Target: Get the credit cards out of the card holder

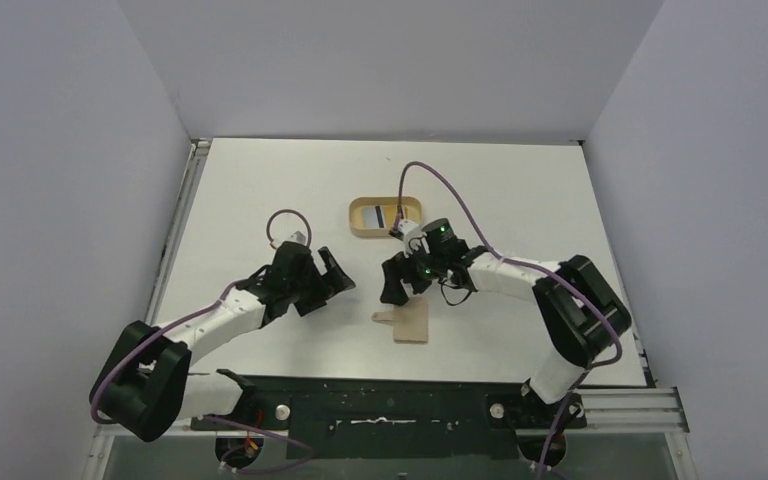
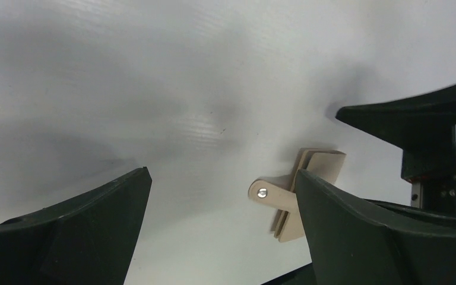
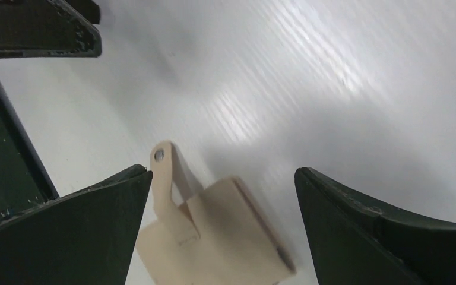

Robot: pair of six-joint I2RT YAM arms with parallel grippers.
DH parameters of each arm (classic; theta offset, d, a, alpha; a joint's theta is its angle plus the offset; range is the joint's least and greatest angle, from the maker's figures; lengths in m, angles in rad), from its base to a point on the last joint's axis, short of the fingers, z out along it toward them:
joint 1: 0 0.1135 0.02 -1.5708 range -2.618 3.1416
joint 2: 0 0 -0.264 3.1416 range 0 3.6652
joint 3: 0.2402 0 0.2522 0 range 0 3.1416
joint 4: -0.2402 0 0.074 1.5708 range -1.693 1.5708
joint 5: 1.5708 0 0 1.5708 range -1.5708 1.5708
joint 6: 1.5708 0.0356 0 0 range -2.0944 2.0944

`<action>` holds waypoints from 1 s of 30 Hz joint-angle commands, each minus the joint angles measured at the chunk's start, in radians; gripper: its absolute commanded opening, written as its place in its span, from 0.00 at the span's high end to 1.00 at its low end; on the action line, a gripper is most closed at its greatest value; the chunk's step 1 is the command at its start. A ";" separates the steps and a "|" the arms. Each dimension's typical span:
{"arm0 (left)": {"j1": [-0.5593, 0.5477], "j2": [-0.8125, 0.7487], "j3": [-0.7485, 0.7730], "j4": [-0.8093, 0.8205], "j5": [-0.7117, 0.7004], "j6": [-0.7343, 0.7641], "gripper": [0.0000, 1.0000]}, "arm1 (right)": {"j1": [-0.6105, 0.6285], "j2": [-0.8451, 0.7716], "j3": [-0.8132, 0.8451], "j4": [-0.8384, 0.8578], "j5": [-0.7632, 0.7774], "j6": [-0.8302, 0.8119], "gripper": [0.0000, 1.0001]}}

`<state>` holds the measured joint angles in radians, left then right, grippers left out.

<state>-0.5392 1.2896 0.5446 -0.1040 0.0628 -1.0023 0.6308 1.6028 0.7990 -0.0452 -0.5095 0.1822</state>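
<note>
Jaws on the right arm stand spread wide with nothing between them, hovering just above the card holder (image 3: 225, 237), which lies flat on the white desk (image 1: 260, 190) near its front edge, between the two arms. The left jaws are just as wide and empty, pointed at the holder from the left and apart from it. The holder's closing tab (image 3: 163, 172) sticks out loose on one side, its snap undone.

Farther back, in the oval tray (image 1: 385, 234), the credit cards (image 1: 375, 215) seem to lie already – a pale one with a dark stripe and a yellowish one, though they are small in the top view. Whether anything is left inside the holder cannot be told.

The holder looks thin, light and pliant, its layers slightly parted at one end. It would likely skate on the smooth desk if pushed, so one pair of jaws should pin it by the tab or a short edge. The cards are probably stiff and slick – best pinched across a protruding edge and drawn straight out.
</note>
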 commanded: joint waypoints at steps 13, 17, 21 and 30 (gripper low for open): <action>0.071 -0.105 -0.003 -0.021 0.019 0.061 0.08 | 0.304 -0.242 0.175 -0.318 0.662 -0.055 0.04; 0.084 -0.040 0.011 0.022 0.068 0.068 0.08 | 0.483 -0.236 0.099 -0.417 0.919 0.104 0.20; 0.096 -0.019 0.007 0.046 0.084 0.060 0.08 | 0.536 -0.126 0.130 -0.458 1.023 0.214 0.33; 0.137 -0.076 -0.018 0.019 0.100 0.073 0.08 | 0.557 0.056 0.220 -0.403 1.045 0.224 0.37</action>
<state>-0.4183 1.2617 0.5316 -0.1181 0.1394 -0.9539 1.1801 1.6501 0.9501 -0.4938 0.4793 0.3840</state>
